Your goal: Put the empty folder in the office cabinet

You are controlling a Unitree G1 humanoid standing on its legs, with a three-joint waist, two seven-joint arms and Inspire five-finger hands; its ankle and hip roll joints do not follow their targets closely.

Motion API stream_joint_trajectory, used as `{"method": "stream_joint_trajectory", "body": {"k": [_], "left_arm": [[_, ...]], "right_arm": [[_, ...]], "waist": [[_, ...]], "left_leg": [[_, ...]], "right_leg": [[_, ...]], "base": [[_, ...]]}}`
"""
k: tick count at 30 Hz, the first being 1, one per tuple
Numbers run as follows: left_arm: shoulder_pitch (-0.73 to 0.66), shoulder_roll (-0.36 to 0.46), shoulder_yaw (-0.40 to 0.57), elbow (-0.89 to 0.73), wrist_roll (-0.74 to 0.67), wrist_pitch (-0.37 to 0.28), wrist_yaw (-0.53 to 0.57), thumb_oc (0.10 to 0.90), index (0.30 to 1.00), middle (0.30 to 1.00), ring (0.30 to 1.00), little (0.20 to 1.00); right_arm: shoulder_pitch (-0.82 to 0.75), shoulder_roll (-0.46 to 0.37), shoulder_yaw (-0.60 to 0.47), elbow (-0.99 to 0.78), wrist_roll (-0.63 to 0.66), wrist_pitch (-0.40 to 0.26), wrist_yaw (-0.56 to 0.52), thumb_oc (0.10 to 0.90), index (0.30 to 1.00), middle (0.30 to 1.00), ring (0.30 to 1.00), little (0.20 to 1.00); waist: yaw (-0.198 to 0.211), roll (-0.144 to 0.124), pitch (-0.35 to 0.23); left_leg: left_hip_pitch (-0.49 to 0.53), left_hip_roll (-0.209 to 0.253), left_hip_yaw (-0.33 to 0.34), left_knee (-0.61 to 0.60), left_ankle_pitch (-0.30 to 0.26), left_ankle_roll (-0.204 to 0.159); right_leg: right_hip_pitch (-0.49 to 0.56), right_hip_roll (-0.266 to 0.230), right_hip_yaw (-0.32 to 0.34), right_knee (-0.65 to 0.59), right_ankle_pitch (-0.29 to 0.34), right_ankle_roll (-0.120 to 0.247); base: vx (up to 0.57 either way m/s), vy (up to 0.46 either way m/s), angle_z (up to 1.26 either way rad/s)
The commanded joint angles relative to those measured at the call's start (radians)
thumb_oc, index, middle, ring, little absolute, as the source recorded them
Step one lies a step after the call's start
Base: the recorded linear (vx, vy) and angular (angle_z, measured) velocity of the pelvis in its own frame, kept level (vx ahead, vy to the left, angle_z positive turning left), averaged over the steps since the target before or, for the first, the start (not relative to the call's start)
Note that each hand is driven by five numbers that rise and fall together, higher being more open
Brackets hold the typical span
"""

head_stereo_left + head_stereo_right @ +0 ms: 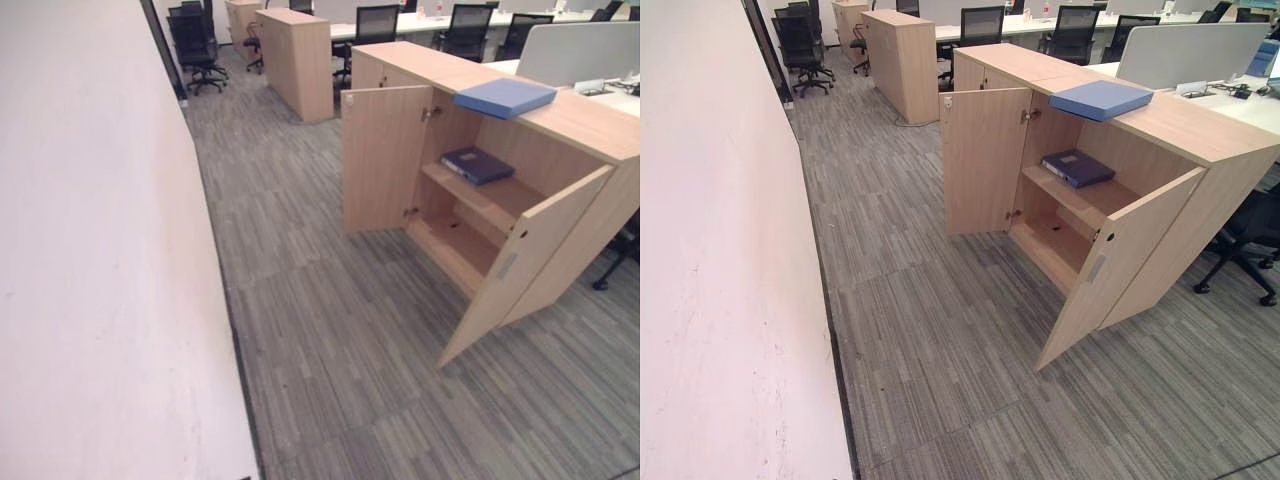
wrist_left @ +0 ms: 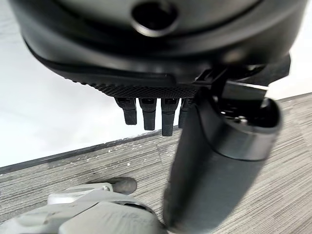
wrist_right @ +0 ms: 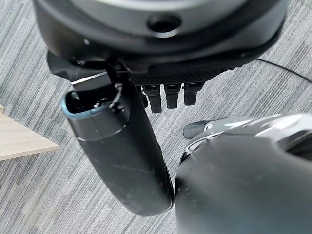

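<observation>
A light blue folder point(image 1: 504, 97) lies flat on top of the wooden office cabinet point(image 1: 585, 120). Both cabinet doors stand open, the left door point(image 1: 385, 160) swung wide and the right door point(image 1: 525, 262) angled toward me. Inside, a dark blue folder point(image 1: 477, 164) lies on the middle shelf, and the bottom shelf point(image 1: 1050, 245) is bare. My left hand point(image 2: 148, 114) hangs above the carpet with relaxed fingers and nothing in it. My right hand point(image 3: 168, 95) hangs the same way, holding nothing. Both hands are far from the cabinet.
A white wall point(image 1: 90, 250) runs along my left. Grey carpet point(image 1: 320, 340) stretches between me and the cabinet. A second wooden cabinet point(image 1: 296, 60) stands further back, with black office chairs point(image 1: 195, 45) and desks behind. Another chair point(image 1: 1250, 235) stands right of the cabinet.
</observation>
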Motion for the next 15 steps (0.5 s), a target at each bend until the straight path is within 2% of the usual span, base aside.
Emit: {"method": "stream_joint_trajectory", "body": {"k": [1, 7, 15], "left_arm": [[-0.027, 0.005, 0.011, 0.066, -0.019, -0.003, -0.005, 0.8, 0.9, 0.9, 0.9, 0.9], [-0.022, 0.005, 0.038, 0.097, -0.089, 0.031, -0.091, 0.8, 0.9, 0.9, 0.9, 0.9], [-0.019, 0.005, 0.06, 0.107, -0.114, 0.033, -0.093, 0.8, 0.9, 0.9, 0.9, 0.9]], "right_arm": [[-0.094, -0.004, -0.013, 0.057, 0.022, -0.024, 0.014, 0.8, 0.9, 0.9, 0.9, 0.9], [-0.091, -0.011, 0.005, 0.043, -0.007, -0.007, 0.039, 0.8, 0.9, 0.9, 0.9, 0.9], [-0.085, -0.013, -0.018, 0.052, 0.023, -0.003, 0.04, 0.8, 0.9, 0.9, 0.9, 0.9]], "waist": [[0.012, -0.036, 0.019], [0.001, -0.027, 0.015], [-0.004, -0.025, 0.013]], "left_leg": [[0.094, 0.029, 0.001, -0.036, -0.092, -0.079], [0.099, 0.034, 0.004, -0.036, -0.095, -0.081], [0.107, 0.039, 0.002, -0.036, -0.096, -0.084]], "right_leg": [[-0.028, -0.084, -0.019, -0.142, 0.216, 0.101], [-0.024, -0.078, -0.017, -0.142, 0.21, 0.097], [-0.014, -0.072, -0.015, -0.142, 0.201, 0.093]], "base": [[0.0, 0.0, 0.0], [0.0, 0.0, 0.0], [0.0, 0.0, 0.0]]}}
